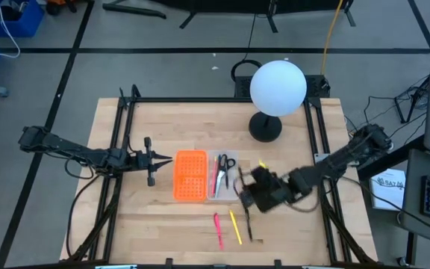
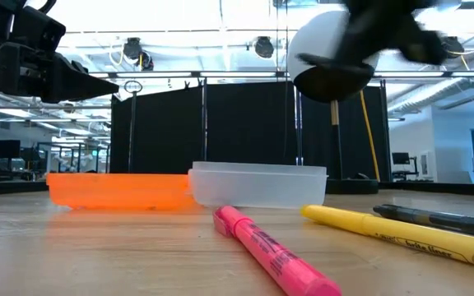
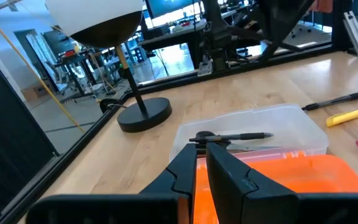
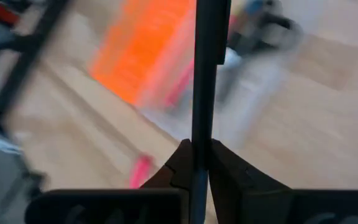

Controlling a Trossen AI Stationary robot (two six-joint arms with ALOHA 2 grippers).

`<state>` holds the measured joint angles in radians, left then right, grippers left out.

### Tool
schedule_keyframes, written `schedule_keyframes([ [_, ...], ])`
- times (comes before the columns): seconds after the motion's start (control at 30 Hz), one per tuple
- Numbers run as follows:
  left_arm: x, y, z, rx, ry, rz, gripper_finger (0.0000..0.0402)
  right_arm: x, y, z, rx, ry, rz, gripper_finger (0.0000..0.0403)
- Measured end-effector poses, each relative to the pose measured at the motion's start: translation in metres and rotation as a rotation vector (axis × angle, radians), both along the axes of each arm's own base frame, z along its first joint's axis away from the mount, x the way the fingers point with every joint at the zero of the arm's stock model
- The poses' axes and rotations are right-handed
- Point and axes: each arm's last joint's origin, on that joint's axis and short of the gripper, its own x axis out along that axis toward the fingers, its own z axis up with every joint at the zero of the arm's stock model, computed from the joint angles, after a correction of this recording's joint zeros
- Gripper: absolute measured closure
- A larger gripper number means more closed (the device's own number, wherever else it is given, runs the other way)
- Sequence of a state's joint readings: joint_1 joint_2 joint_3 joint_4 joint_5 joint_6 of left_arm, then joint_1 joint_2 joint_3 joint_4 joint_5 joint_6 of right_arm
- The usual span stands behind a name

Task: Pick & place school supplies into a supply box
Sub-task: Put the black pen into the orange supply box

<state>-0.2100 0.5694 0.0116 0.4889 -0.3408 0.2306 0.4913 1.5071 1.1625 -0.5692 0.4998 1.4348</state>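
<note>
The supply box [image 1: 226, 178], a clear shallow tray, adjoins an orange perforated panel [image 1: 190, 175]. In it lie black-handled scissors [image 1: 225, 161], a reddish pen [image 1: 218, 179] and a dark pen [image 3: 241, 135]. A pink pen [image 1: 218, 229], a yellow pen [image 1: 235, 226] and a dark pen [image 1: 249, 227] lie flat on the wood nearer the front edge. My right gripper [image 1: 254, 193] hangs above the table just right of the box, shut on another dark pen [image 4: 202, 74]. My left gripper [image 1: 155, 159] waits left of the panel, pointing level at it, its fingers together but for a slit. My right gripper pinches the dark pen's shaft [image 4: 199, 144] between its two fingers. The pen runs on past the fingertips, out ahead of the gripper. The gripper slants downward from the table's right side, and the pen is lifted clear of the table.
A lamp with a white globe [image 1: 278, 87] on a black round base [image 1: 265, 128] stands behind the box toward the far edge. A black frame [image 1: 122, 134] borders the tabletop. Bare wood shows left of the panel and right of the loose pens.
</note>
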Motion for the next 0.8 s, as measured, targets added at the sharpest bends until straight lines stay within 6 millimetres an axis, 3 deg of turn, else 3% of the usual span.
schedule_keyframes([
  [0.17,0.0,0.0,0.0,0.001,0.0,0.0,0.0355,0.035,-0.04,0.014,0.059,-0.155,0.059,0.0373],
  [0.37,0.0,0.0,0.0,0.001,0.0,0.0,0.0355,0.055,-0.087,0.003,0.135,-0.136,-0.022,0.0384],
  [0.6,0.0,0.0,-0.002,0.006,0.017,0.0,0.0355,0.082,-0.112,-0.03,0.265,-0.101,0.033,0.0384],
  [0.8,0.0,0.0,-0.002,0.011,0.022,0.0,0.0355,0.104,-0.115,-0.072,0.324,-0.076,0.03,0.0384],
])
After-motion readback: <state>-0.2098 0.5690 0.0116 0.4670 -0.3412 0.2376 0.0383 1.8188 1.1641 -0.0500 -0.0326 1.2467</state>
